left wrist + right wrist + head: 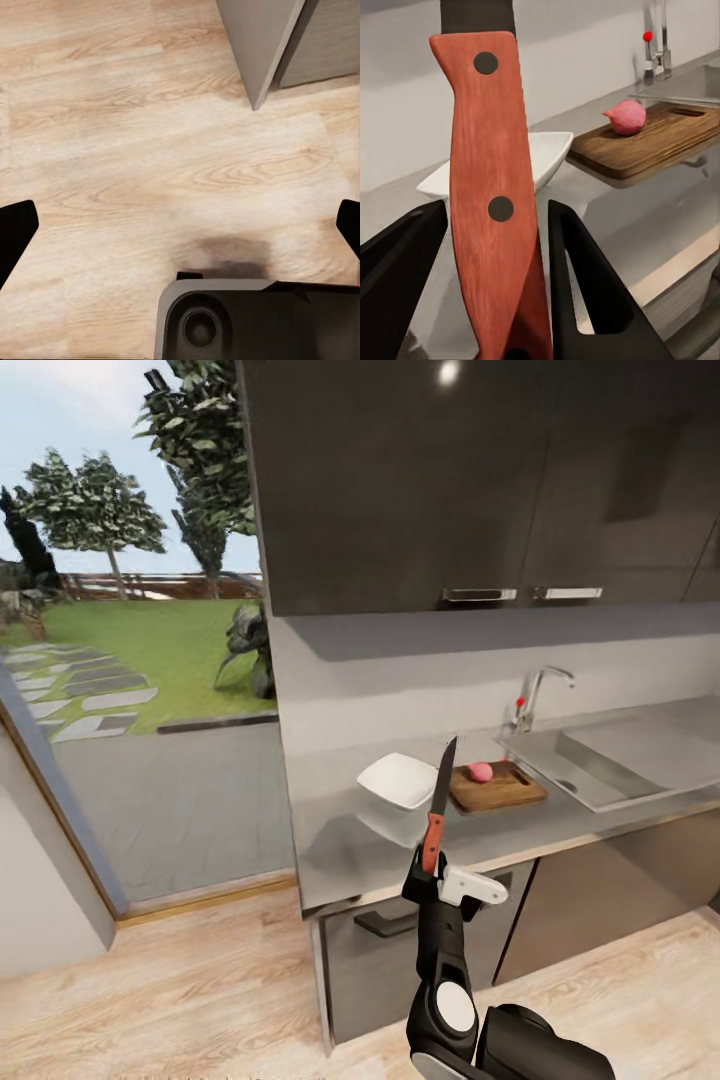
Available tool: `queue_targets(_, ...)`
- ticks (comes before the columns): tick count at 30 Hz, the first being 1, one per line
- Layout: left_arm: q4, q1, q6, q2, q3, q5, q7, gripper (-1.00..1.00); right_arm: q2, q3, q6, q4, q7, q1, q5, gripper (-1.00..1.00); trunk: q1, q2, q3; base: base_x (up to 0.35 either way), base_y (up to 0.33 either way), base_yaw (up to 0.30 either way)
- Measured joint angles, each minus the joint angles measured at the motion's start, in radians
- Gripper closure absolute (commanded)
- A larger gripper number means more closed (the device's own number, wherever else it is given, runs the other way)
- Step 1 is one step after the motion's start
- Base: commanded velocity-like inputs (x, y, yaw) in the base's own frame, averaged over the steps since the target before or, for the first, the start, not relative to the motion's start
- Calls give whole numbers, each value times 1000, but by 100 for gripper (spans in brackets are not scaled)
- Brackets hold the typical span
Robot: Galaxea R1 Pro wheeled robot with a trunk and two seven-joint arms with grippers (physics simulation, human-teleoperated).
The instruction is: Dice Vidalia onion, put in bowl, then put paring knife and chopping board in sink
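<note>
Knife (491,187) clamped upright in right gripper (437,867), left gripper (180,225) spread over floor. Risk: onion (481,771) rolls off board (497,787) under off-centre cut.

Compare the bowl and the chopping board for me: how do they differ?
The bowl is glossy white and squarish; the chopping board is dark-brown wood, flat and rectangular. The bowl is empty; the board carries the Vidalia onion. Both sit on the countertop, side by side.
</note>
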Motion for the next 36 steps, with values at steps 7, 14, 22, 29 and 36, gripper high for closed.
queue_targets(7, 8, 0, 0, 0, 0, 0, 0, -100, 0, 0, 0, 0, 0, 0, 0, 100, 0, 0, 0, 0, -246, 284)
queue_targets(14, 18, 0, 0, -1, 0, 0, 0, -100, 0, 0, 0, 0, 0, 0, 0, 100, 0, 0, 0, 0, -287, 284)
queue_targets(22, 20, 0, 0, -6, 0, 0, 0, -100, 0, 0, 0, 0, 0, 0, 0, 100, 0, 0, 0, 0, -302, 229)
queue_targets(29, 20, 0, 0, -6, 0, 0, 0, -100, 0, 0, 0, 0, 0, 0, 0, 100, 0, 0, 0, 0, -303, 14)
queue_targets(36, 20, 0, 0, -6, 0, -1, 0, -100, 0, 0, 0, 0, 0, 0, 1, 100, 0, 0, 0, 0, -303, 1)
